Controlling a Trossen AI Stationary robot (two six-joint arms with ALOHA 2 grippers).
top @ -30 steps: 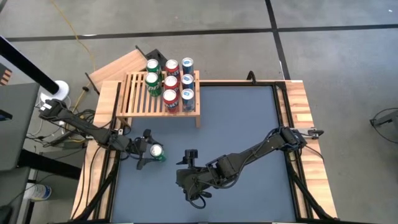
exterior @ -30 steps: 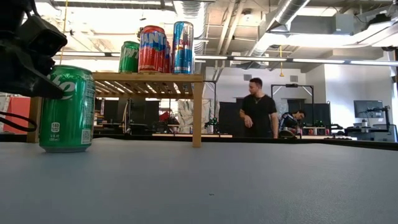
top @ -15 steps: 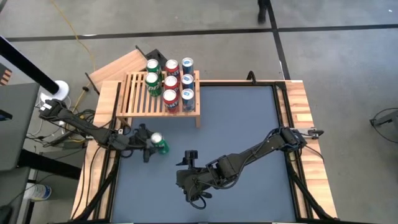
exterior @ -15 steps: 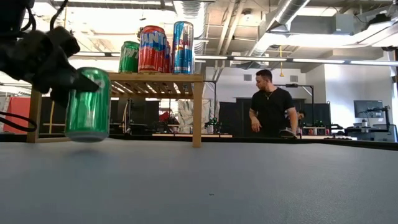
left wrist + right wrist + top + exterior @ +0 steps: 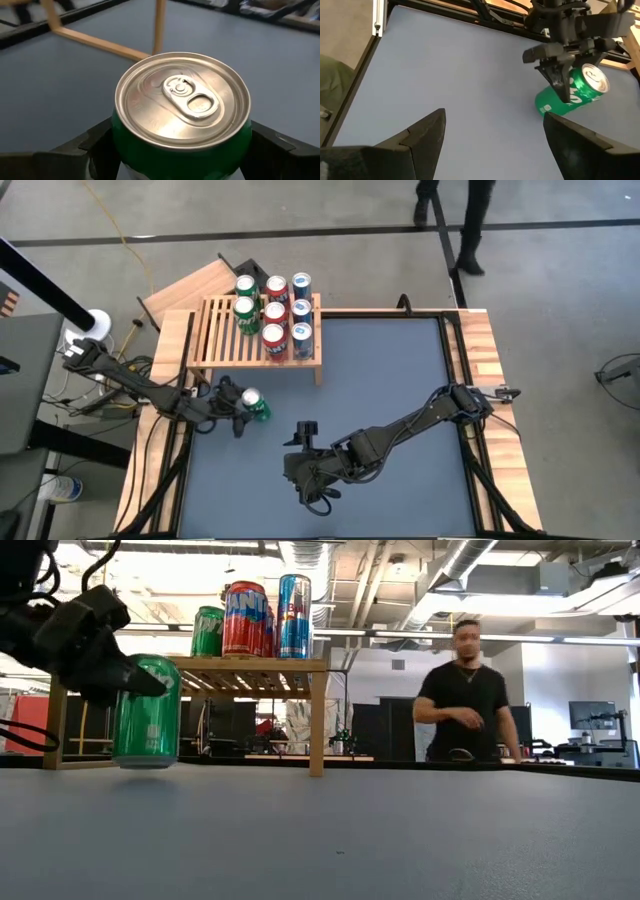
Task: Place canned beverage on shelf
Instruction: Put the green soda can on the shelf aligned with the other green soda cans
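A green can (image 5: 257,408) is in my left gripper (image 5: 240,410), which is shut on it near the table's left edge, in front of the shelf (image 5: 222,340). In the low view the can (image 5: 147,715) hangs slightly tilted, just off the blue table top. The shelf is a low slatted wooden rack; several cans (image 5: 275,315) stand on its right half. My right gripper (image 5: 495,145) is open and holds nothing, hovering mid-table (image 5: 301,435) and pointing toward the green can (image 5: 570,92). My left gripper pinches the can's upper side wall (image 5: 116,131), just under the top rim, one finger (image 5: 95,147) on each side. The fingers come almost level from the table's left side. The can is lifted a little off the table, its top tipped slightly.
The left half of the shelf's slats (image 5: 215,330) is bare. A plain wooden board (image 5: 190,285) lies behind the shelf. A person (image 5: 465,690) walks beyond the far edge. Wooden rails (image 5: 490,380) border the blue table top.
My left gripper has raised the green can off the table, carried it a little toward the far edge and the shelf, and rolled its wrist, so the can has tipped from standing upright. The person in the background has walked across.
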